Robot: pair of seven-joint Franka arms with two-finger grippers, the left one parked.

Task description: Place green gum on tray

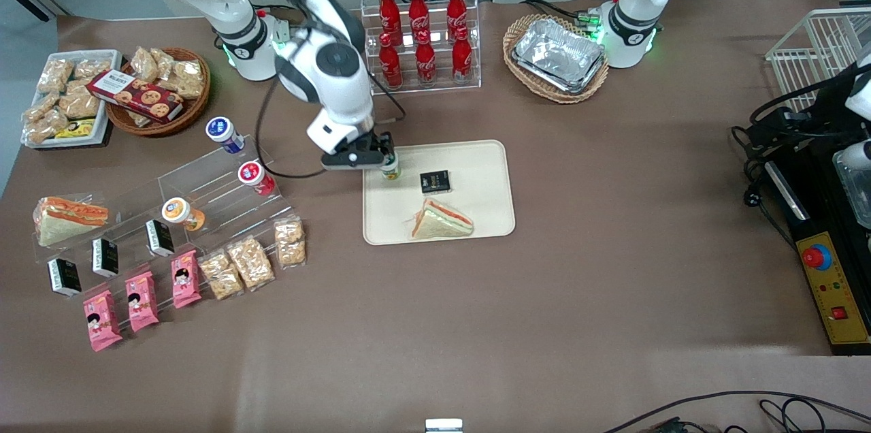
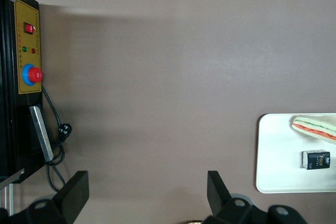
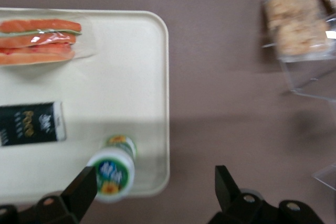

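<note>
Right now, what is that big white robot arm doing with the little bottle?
The white robot arm's gripper is open above a small yellow-green gum bottle with a white lid. The bottle stands on the cream-beige plastic tray, close to a corner. Also on the tray are a wrapped triangular sandwich and a small black packet. It looks like the bottle has been delivered.

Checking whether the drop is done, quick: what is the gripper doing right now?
Gripper: open, holding nothing, just above the green gum, which stands upright on the tray, at its edge, near the black packet.
</note>
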